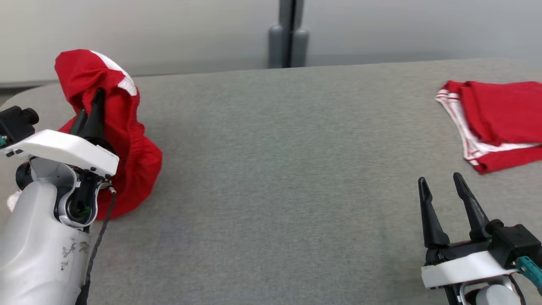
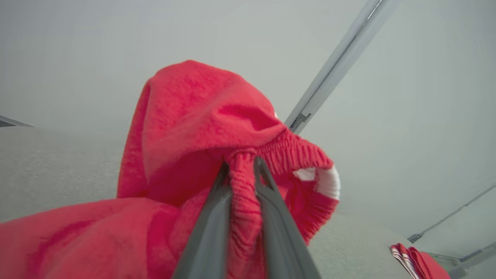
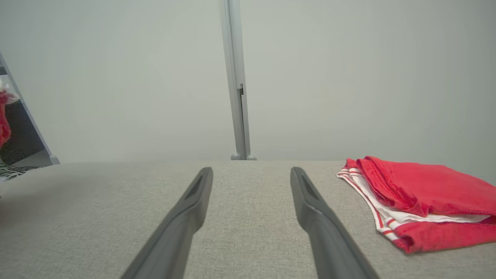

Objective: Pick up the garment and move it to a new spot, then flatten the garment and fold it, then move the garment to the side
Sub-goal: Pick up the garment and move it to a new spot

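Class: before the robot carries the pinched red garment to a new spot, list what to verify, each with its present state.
Left gripper shut on the red garment's elastic waistband: ok.
Garment clear of the grey table: not ok, its lower part rests there.
Right gripper open and empty: ok.
Table middle bare for laying out: ok.
Folded red-and-white garment lies apart, far right: ok.
Grip firm enough to carry: cannot tell.

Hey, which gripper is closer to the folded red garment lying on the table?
Right. The right gripper is open, just short of the folded red garment; the left gripper is across the table, shut on the bunched red garment.
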Robot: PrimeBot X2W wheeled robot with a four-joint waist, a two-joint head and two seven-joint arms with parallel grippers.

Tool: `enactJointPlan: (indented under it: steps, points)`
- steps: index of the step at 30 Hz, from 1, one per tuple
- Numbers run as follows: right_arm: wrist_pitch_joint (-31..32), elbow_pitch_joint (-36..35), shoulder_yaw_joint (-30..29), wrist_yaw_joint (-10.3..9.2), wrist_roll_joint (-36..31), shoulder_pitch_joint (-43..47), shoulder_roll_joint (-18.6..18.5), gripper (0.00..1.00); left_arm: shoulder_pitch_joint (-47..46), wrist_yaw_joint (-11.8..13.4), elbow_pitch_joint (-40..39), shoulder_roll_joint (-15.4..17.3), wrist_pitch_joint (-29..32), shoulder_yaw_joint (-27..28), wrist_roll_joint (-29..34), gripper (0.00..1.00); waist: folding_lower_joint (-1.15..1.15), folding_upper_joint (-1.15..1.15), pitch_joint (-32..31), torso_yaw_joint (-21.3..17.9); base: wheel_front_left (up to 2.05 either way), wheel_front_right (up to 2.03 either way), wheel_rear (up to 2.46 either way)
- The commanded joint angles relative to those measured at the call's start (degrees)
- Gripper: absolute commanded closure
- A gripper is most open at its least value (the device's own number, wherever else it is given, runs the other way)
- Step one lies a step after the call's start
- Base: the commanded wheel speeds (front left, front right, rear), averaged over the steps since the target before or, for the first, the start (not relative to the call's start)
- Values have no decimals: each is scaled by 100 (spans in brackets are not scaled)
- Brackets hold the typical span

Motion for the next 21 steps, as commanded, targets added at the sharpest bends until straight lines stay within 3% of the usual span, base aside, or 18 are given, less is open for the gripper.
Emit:
enactJointPlan:
  steps: [1,12,17,21]
  points:
    - [-3,-29,-2,-11,30,108,-19,0,118,4,-260,-48,54,-42,-40,100,0,0,-632,-1007,0,0,0]
    - [-3,-95,-147,-9,135,206,30,0,413,376,-2129,-312,826,-288,-326,100,0,0,-626,-2316,0,0,0]
    - [-4,-116,-175,-7,141,274,139,0,926,548,-2549,-324,1044,-525,-246,100,0,0,-424,-2449,0,0,0]
    - [-3,-136,-188,-7,98,321,220,0,1478,453,-2362,-346,948,-867,-16,100,0,0,-172,-2277,0,0,0]
